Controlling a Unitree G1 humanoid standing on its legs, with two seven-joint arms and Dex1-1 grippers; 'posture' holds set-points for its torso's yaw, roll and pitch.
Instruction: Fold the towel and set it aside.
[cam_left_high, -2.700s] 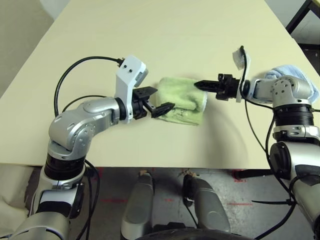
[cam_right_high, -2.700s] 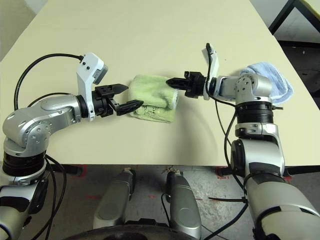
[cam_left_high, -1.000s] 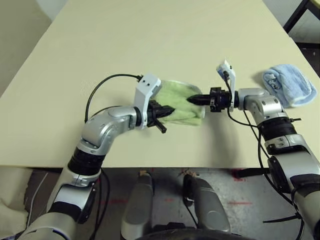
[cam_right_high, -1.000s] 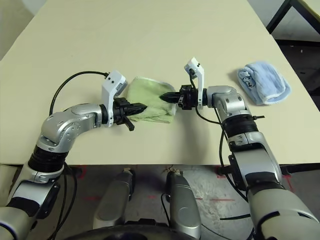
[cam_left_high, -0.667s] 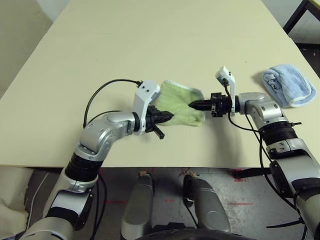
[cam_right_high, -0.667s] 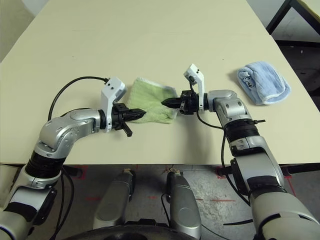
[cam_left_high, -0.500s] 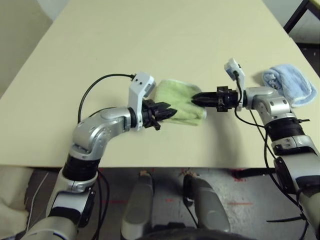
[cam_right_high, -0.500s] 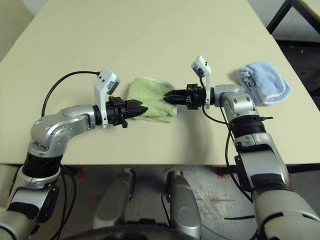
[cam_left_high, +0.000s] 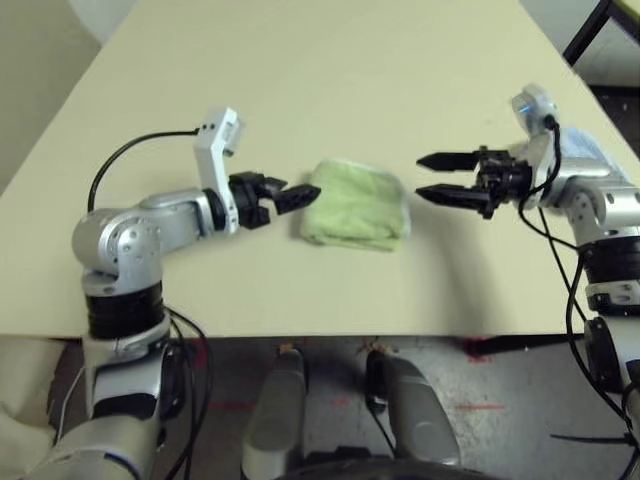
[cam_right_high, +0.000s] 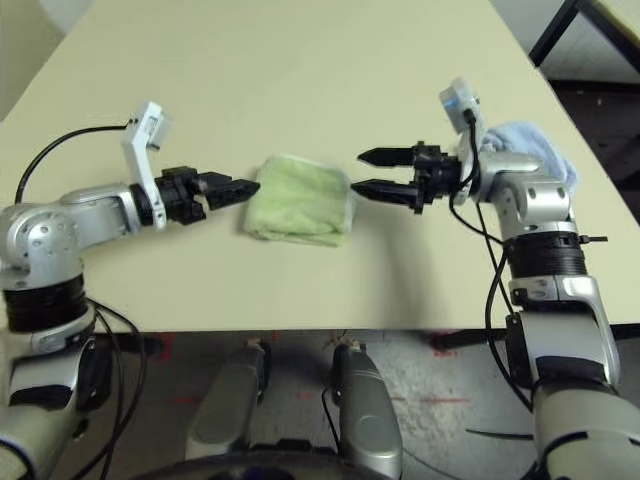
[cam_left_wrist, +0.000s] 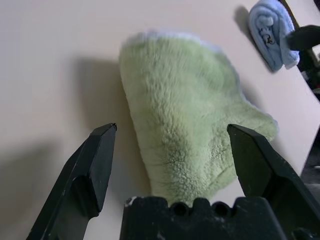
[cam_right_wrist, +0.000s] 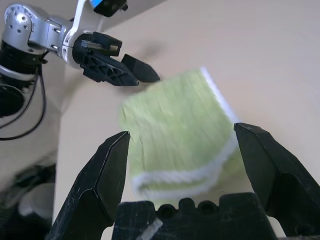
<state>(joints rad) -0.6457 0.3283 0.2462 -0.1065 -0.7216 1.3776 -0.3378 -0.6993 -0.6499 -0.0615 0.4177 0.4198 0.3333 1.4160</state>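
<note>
The light green towel (cam_left_high: 352, 207) lies folded into a small thick rectangle at the table's middle, its white stitched edge (cam_right_wrist: 220, 100) on the side toward my right arm. My left gripper (cam_left_high: 300, 190) is open just off the towel's left edge, not touching it. In the left wrist view, the left gripper (cam_left_wrist: 170, 129) frames the towel (cam_left_wrist: 185, 125) between wide-spread fingers. My right gripper (cam_left_high: 420, 176) is open a short gap to the right of the towel, holding nothing. Its wrist view looks over the towel (cam_right_wrist: 175, 120) to the left gripper (cam_right_wrist: 142, 74) beyond.
A light blue rolled towel (cam_right_high: 532, 140) lies at the right of the table, partly behind my right forearm. The cream table (cam_left_high: 330, 70) stretches bare beyond the towel. Its front edge (cam_left_high: 330, 330) is close below the towel. A dark frame (cam_right_high: 560, 30) stands off the table's far right.
The right gripper has let go of the towel and opened, and both grippers have drawn back, left to the left and right to the right. The towel now lies free and folded.
</note>
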